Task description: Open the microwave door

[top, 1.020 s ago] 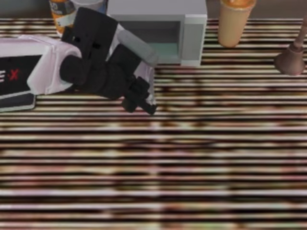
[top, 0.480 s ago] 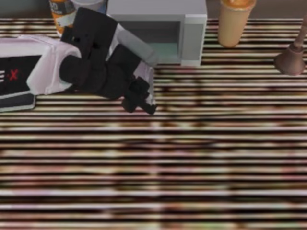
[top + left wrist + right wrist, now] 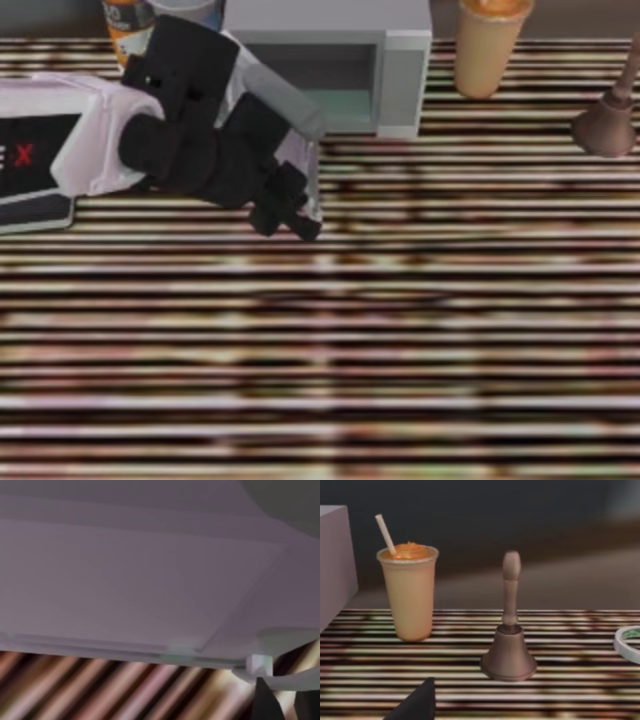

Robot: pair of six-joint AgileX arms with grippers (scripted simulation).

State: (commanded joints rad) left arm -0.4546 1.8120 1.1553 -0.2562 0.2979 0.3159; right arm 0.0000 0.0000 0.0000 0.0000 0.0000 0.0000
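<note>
At the back left of the striped table (image 3: 400, 340), an orange-labelled container (image 3: 128, 24) stands half hidden behind the left arm (image 3: 70, 140) of the AgileX pair. That arm reaches in from the top view's left edge, its white casing giving way to a black wrist, and the left gripper (image 3: 288, 212) sits low over the table just in front of the microwave (image 3: 330, 60). The dark fingers (image 3: 270, 215) lie against the outer edge of the microwave door (image 3: 285, 110) — whether they are spread or pressed together on it cannot be told. The door itself stands swung out from the front, angled toward the arm, so the pale teal-grey interior (image 3: 335, 85) shows in the top view. In the left wrist view the door's flat grey panel (image 3: 130, 585) fills most of the picture, with the striped table below it.

The microwave sits at the back of the table, about in the centre, its plain grey side panel (image 3: 402, 85) facing forward at its right end. Just beside it to the right stands a tan cup (image 3: 488, 45) of orange drink; the right wrist view shows its straw (image 3: 385, 534). Farther right, near the table's edge, stands a brown hand bell (image 3: 606, 118) — upright, well apart from the microwave. Only a dark tip of the right gripper (image 3: 417, 702) shows in the right wrist view, and its fingers' state cannot be told.
</note>
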